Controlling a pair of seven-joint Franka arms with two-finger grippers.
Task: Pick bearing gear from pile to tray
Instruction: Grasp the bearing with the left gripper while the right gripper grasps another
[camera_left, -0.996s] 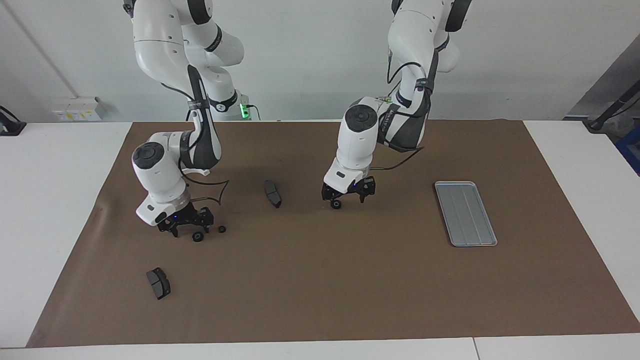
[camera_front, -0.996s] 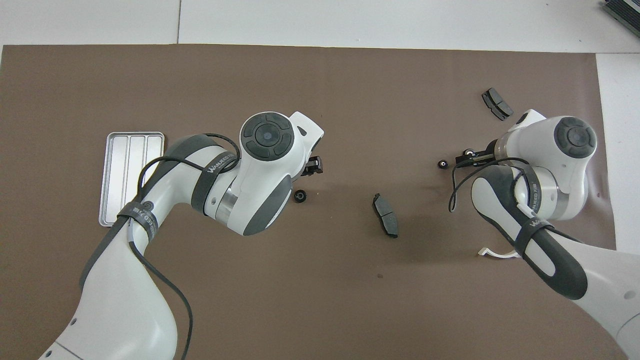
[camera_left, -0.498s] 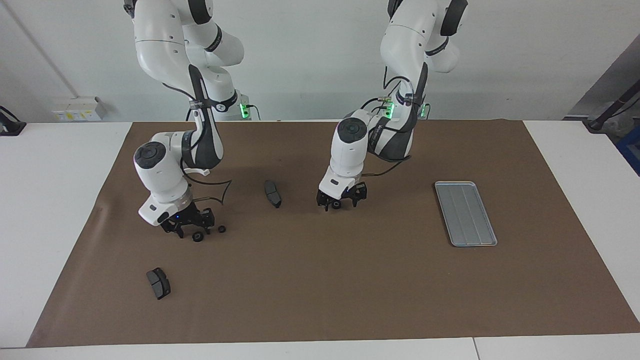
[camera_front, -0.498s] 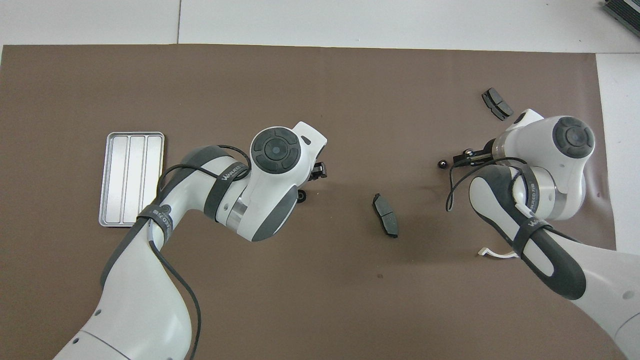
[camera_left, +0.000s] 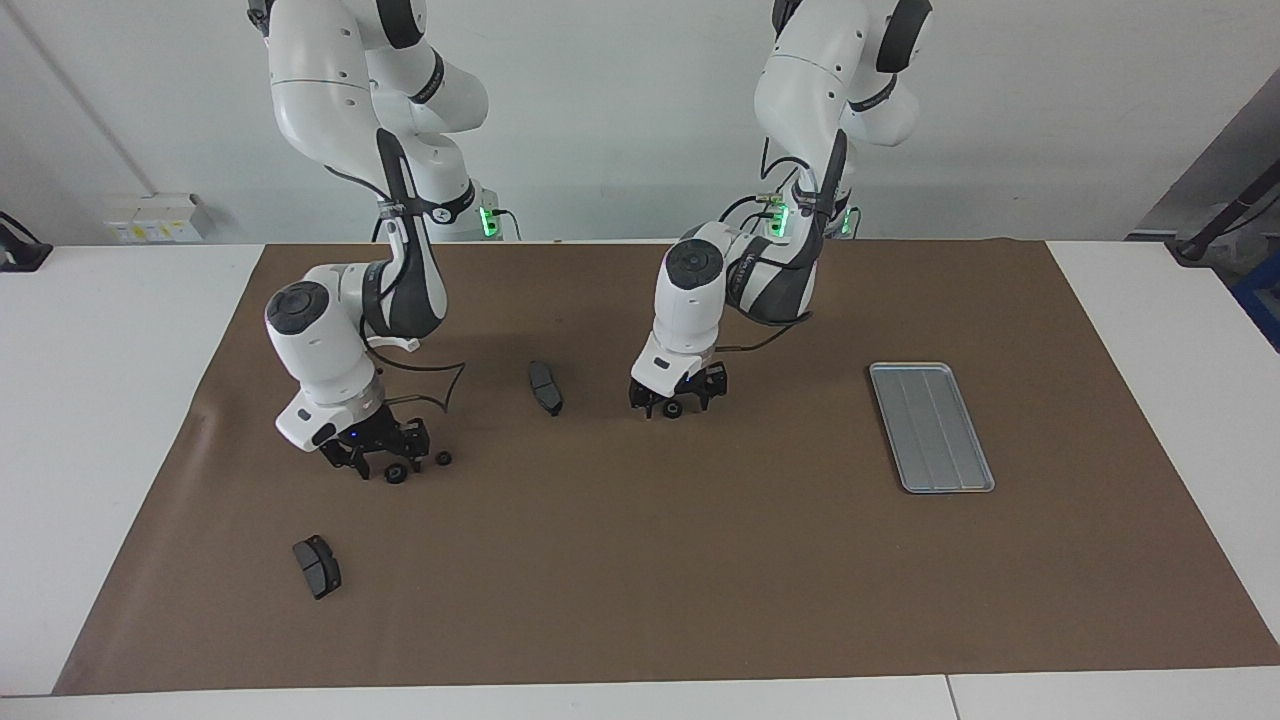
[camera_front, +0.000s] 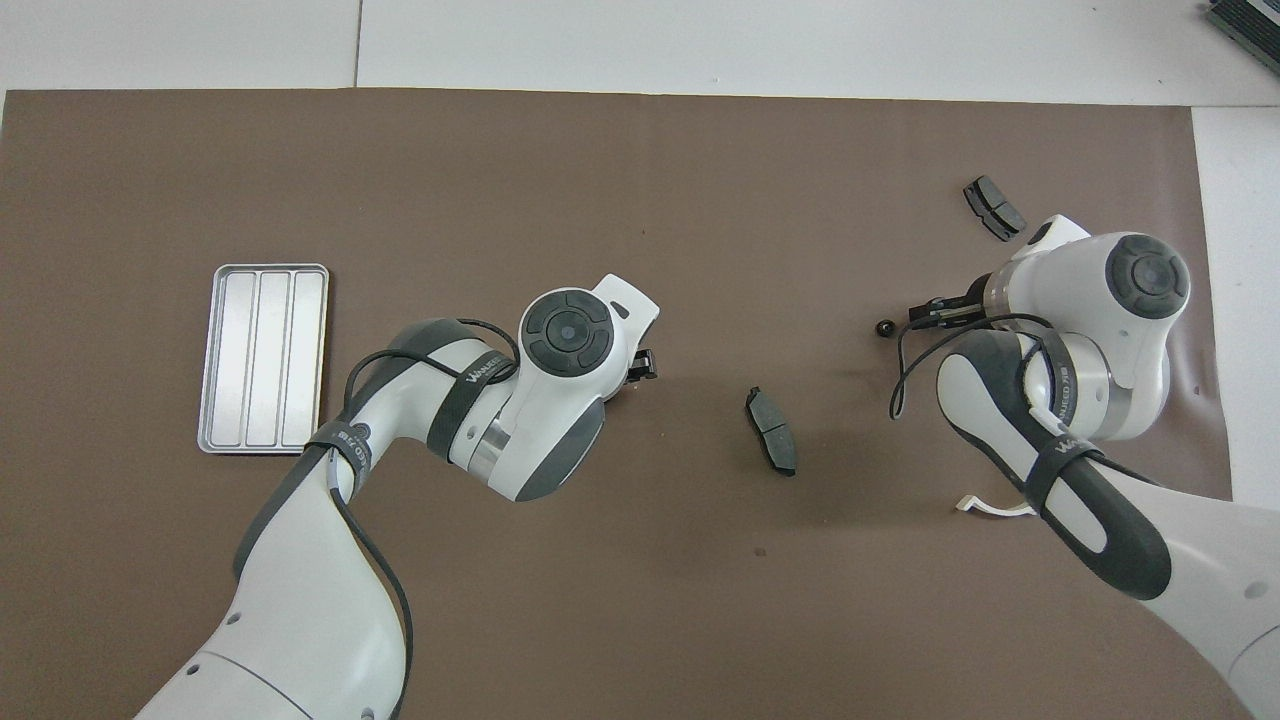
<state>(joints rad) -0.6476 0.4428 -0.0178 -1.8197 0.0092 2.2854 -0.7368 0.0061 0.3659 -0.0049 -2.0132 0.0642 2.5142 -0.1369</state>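
Observation:
Three small black bearing gears lie on the brown mat. One gear (camera_left: 673, 408) sits on the mat between the spread fingers of my left gripper (camera_left: 678, 403), which is open and low around it. A second gear (camera_left: 396, 474) lies right at my right gripper (camera_left: 388, 462), which is down at the mat. That gear is not gripped. The third gear (camera_left: 443, 458) lies loose beside it (camera_front: 884, 327). The silver tray (camera_left: 930, 428) lies bare toward the left arm's end (camera_front: 263, 358).
One dark grey pad (camera_left: 545, 387) lies between the two grippers. Another pad (camera_left: 317, 566) lies farther from the robots, at the right arm's end. A white curved bracket (camera_front: 985, 508) shows by the right arm's forearm.
My left gripper has come down and shifted toward the right arm's end, so that it now straddles its gear. The right gripper has stayed over its gear with little movement.

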